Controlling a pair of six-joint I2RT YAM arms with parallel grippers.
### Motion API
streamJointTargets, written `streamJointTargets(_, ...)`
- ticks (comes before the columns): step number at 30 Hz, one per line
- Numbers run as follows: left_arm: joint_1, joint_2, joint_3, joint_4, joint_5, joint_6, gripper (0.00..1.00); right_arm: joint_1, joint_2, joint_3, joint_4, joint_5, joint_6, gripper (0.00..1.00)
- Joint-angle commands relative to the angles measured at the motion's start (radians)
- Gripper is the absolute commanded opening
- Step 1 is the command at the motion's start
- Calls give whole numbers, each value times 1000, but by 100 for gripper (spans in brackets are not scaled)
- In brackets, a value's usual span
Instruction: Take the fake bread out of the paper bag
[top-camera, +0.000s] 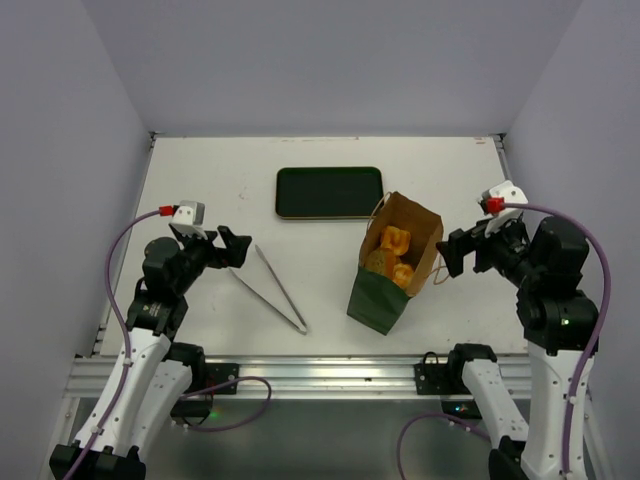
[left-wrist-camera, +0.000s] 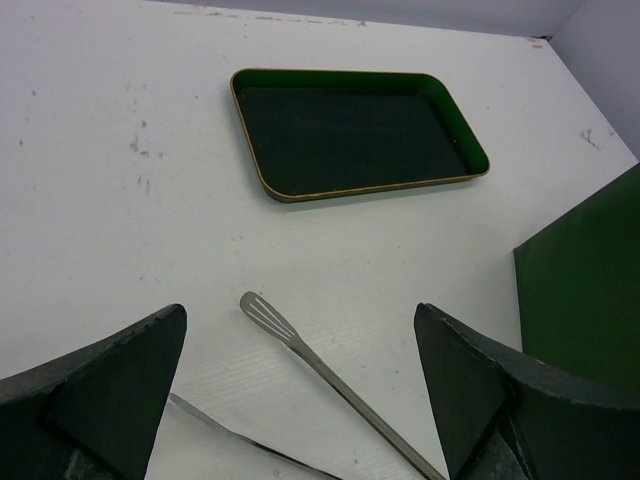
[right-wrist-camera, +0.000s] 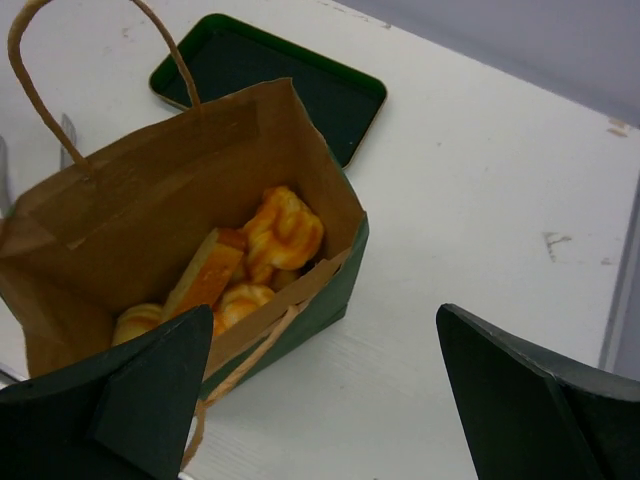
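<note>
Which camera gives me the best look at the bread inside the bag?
Right wrist: it looks into the open paper bag at the fake bread close up. Top external shows small orange pieces; left wrist shows the bag's green wall but no bread.

This is a robotics lab test cell. A white table (top-camera: 200, 180) is boxed in by plain pale walls (top-camera: 330, 60) at left, far and right. A left arm (top-camera: 150, 330) and a right arm (top-camera: 550, 300) are bolted to an aluminium rail (top-camera: 330, 372) at the near edge, trailing purple cables (top-camera: 112, 285). Fake bread (top-camera: 395, 255) serves as a prop.
</note>
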Motion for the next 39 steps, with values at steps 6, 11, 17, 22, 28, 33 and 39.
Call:
streamJointTargets(6,8,-7,0,41,18,24,100,0,145,94,43,25,445,99)
streamJointTargets(11,8,-12,2,41,18,24,100,0,190,109,6,22,619,99)
streamJointTargets(17,8,-9,2,43,24,24,100,-5,150,33,-78,37,659,92)
streamJointTargets(22,8,-12,2,44,24,23,100,-5,118,-35,-100,-32,711,84)
streamJointTargets(28,8,-13,2,44,24,23,100,-5,109,-96,-83,-38,734,76)
streamJointTargets(33,8,-13,2,43,24,24,100,-3,112,-138,-11,-78,789,67)
streamJointTargets(39,8,-12,2,43,24,23,100,-3,127,-173,27,-78,826,59)
